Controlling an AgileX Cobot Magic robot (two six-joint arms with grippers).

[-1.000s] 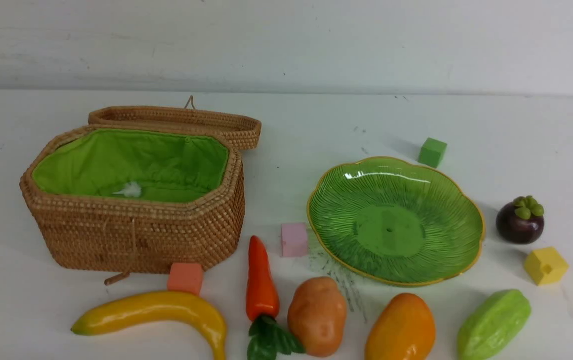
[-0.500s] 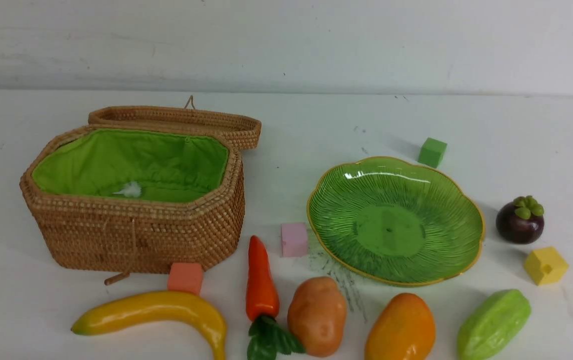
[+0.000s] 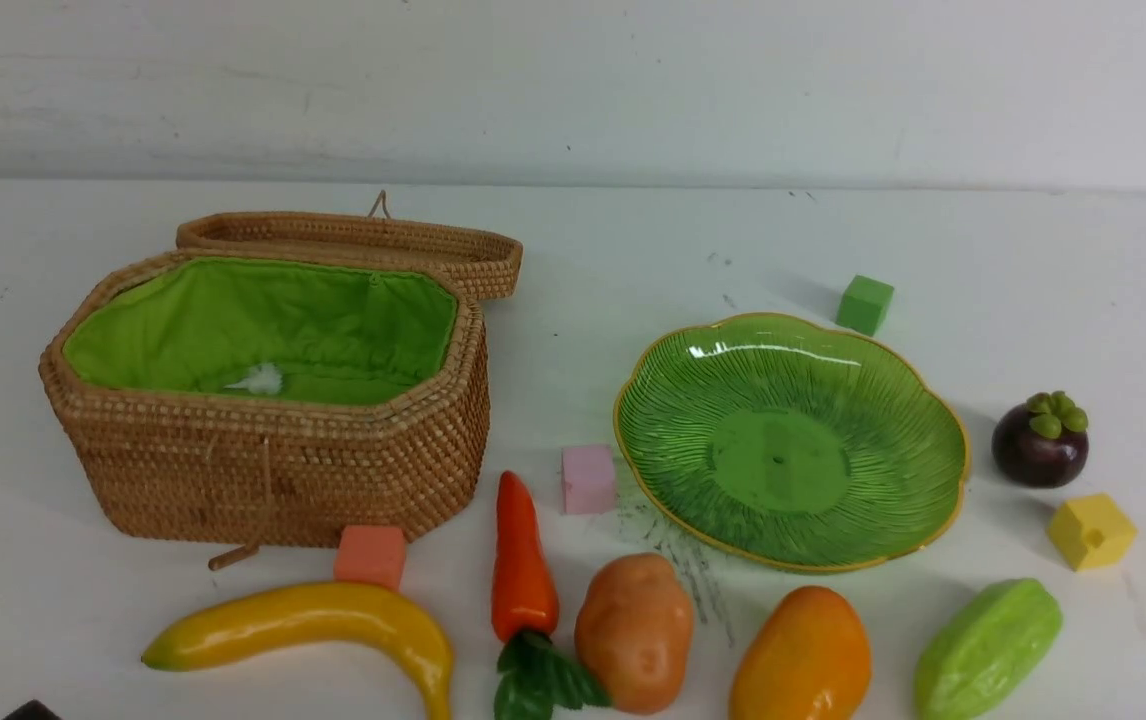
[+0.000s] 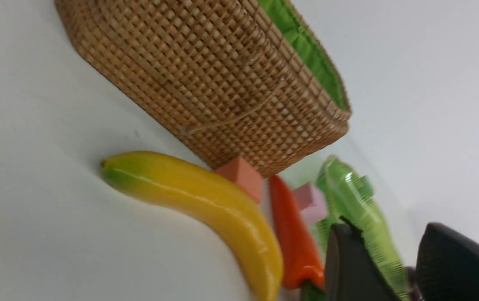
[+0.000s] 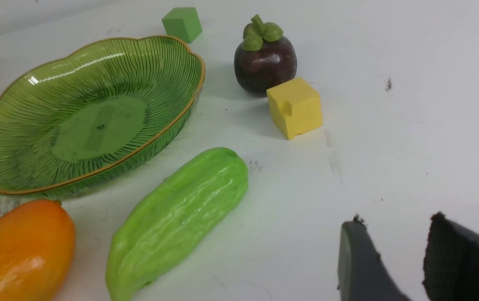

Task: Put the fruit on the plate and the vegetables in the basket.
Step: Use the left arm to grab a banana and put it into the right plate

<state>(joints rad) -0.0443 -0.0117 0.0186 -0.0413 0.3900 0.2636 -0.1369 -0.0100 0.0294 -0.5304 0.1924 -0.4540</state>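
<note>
Wicker basket (image 3: 273, 470) shown unfilled, sorting judged unstarted; left tool (image 4: 390, 234) and right tool (image 5: 394, 225) are seen spread; banana (image 3: 333, 615) beside the basket must be approached.

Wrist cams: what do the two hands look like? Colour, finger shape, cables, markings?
Left hand: two broad matte black fingers narrowing to rounded tips. Right hand: the same pair, dark grey to black, with one coarse-textured pad and frayed tip edges. No cables or markings show in either wrist view.
</note>
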